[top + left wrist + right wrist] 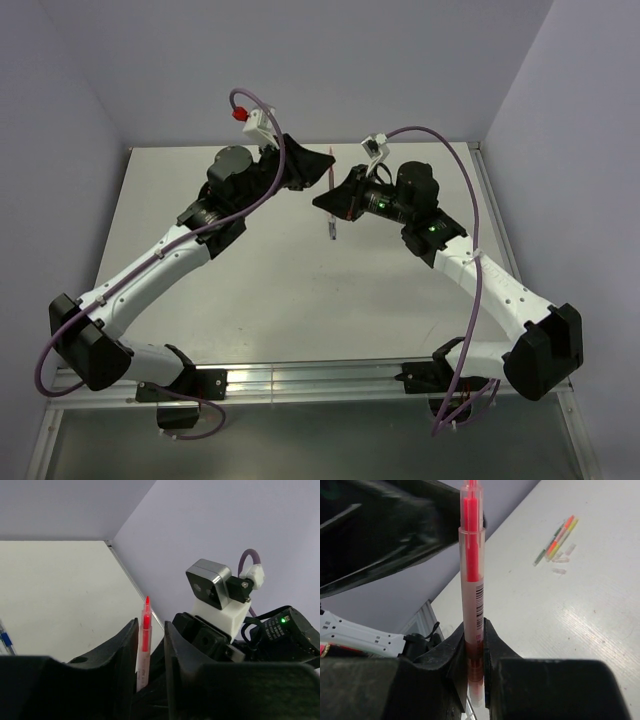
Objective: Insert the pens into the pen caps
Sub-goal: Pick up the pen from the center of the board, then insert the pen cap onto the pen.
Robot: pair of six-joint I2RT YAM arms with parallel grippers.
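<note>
Pale table (600, 605), a small bundle of coloured pens (558, 539), clear pen caps (561, 559) just beside it.

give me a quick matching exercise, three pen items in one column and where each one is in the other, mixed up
Things:
1. red pen
2. blue pen
3. loose pens

Places:
a. lying alone at the left edge of the left wrist view
b. clamped between the jaws of the right gripper
c. bunched together on the table, away from both arms

Pairs: 1-b, 2-a, 3-c
</note>
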